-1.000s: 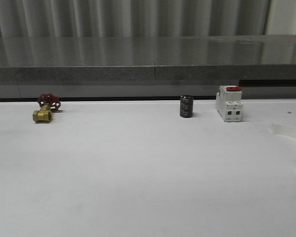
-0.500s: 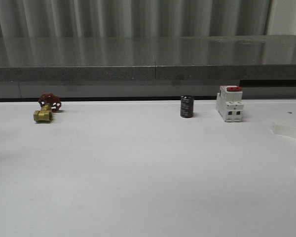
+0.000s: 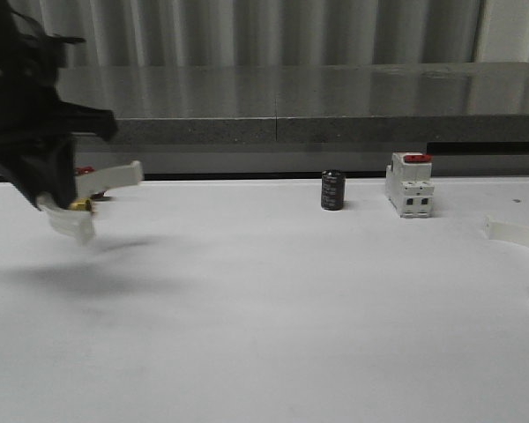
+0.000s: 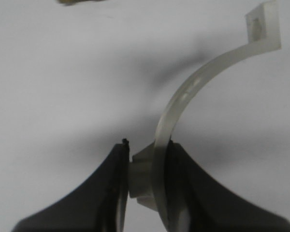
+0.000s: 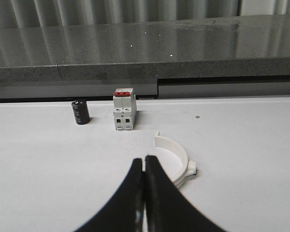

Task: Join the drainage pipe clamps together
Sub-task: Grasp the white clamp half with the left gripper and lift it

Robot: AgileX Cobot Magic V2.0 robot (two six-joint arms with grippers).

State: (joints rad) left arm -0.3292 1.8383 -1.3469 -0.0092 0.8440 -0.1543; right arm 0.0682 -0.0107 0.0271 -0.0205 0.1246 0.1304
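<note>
My left gripper (image 3: 60, 204) hangs above the table's far left, shut on one white half-ring drainage pipe clamp (image 3: 106, 181). In the left wrist view the fingers (image 4: 176, 174) pinch that clamp (image 4: 193, 87) at its outer lug, and its arc curves away to an end tab. The other clamp (image 3: 516, 231) lies on the table at the right edge, cut off by the frame. In the right wrist view my right gripper (image 5: 144, 159) is shut on nothing, just short of that clamp (image 5: 176, 157), which lies with its lug to the right.
A brass valve with a red handle (image 3: 81, 204) sits at the back left, partly behind the left arm. A black cylinder (image 3: 332, 190) and a white breaker with a red switch (image 3: 410, 185) stand at the back. A grey ledge (image 3: 273, 132) runs behind the white table (image 3: 273, 308).
The left arm has swung into the front view from the left, carrying the clamp above the table. The clamp at the right has not moved.
</note>
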